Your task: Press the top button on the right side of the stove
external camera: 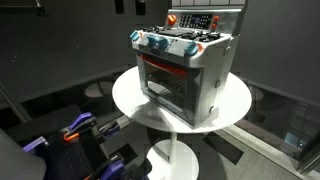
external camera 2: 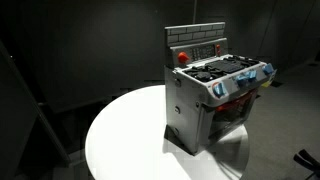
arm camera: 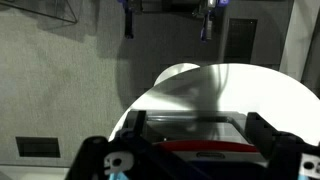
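Note:
The stove (external camera: 185,70) is a small silver-grey toy oven with blue-and-white front knobs, a red-trimmed dark window and an upright back panel with a red dial (external camera 2: 182,57). It stands on a round white table (external camera: 130,95) and shows in both exterior views. One grey side wall (external camera 2: 185,110) faces the camera; I cannot make out its buttons. In the wrist view the stove's dark window and red trim (arm camera: 195,145) fill the bottom. My gripper (arm camera: 167,20) is open and empty, above the stove. Its fingertips show at the top edge of an exterior view (external camera: 130,6).
The table (external camera 2: 130,130) stands on a single white pedestal (external camera: 172,160). Blue and orange objects (external camera: 80,130) lie low beside it. Dark curtains and floor surround the scene. A grey floor panel (arm camera: 40,147) shows in the wrist view.

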Robot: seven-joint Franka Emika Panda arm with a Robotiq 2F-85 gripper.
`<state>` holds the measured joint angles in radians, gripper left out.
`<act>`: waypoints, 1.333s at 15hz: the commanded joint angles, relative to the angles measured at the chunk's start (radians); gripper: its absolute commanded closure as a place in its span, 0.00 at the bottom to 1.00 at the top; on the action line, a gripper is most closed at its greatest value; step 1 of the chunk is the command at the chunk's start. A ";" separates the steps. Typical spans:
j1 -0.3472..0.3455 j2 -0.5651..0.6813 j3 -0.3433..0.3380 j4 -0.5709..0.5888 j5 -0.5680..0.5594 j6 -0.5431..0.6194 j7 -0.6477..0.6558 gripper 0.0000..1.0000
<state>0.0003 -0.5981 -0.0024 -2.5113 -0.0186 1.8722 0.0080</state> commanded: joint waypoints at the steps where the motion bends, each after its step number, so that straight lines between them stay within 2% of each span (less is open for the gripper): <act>1: -0.001 0.000 0.001 0.002 0.001 -0.002 -0.001 0.00; 11: -0.001 0.000 0.001 0.002 0.001 -0.002 -0.001 0.00; 20: -0.029 0.115 0.000 0.118 -0.008 0.051 0.034 0.00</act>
<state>-0.0151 -0.5518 -0.0026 -2.4679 -0.0191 1.9131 0.0187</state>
